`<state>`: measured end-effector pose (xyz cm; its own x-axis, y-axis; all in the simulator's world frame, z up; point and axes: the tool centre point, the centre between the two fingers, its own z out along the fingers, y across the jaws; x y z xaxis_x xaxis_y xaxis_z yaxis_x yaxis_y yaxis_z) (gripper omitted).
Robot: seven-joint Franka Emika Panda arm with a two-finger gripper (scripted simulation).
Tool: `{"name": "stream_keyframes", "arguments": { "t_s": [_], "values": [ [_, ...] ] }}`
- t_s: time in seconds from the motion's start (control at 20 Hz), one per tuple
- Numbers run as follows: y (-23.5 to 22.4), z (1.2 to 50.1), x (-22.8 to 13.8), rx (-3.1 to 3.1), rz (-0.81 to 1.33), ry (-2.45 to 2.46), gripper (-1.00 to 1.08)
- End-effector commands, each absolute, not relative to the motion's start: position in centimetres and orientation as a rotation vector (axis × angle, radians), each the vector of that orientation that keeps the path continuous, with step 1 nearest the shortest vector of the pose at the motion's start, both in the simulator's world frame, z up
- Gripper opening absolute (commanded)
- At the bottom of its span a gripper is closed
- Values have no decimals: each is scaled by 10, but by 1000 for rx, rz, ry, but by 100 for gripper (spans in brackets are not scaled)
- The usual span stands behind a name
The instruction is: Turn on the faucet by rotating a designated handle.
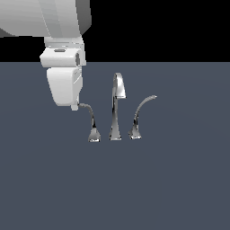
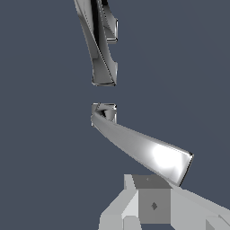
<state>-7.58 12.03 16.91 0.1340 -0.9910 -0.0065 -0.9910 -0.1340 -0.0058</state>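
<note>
The chrome faucet stands on the dark grey surface [image 1: 179, 179]. Its tall spout [image 1: 117, 108] is in the middle, with a bent-over head. The handle [image 1: 92, 123] is the slim arched lever on the exterior view's left, rising from a narrow flared base. Its hooked tip reaches my gripper [image 1: 75, 107], which hangs above and to the left of it. In the wrist view the handle [image 2: 139, 148] runs from its base to a bright tip right beside my gripper [image 2: 152, 204]. The fingers look closed together and hold nothing. The spout [image 2: 101, 49] lies beyond.
A mirror-image lever [image 1: 140, 114] with a similar base stands on the exterior view's right of the spout, arching away to the right. The white arm [image 1: 58, 27] fills the upper left of the exterior view.
</note>
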Motion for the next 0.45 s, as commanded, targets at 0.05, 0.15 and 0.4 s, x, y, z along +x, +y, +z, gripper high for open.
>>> {"name": "stream_keyframes", "arguments": {
  "t_s": [0.05,0.15,0.4],
  "values": [
    [100,169,-80,-2348,1,2082,-100],
    [92,170,-83,-2348,0,2084,-100],
    [76,170,-89,-2347,0,2087,-100]
  ]
}}
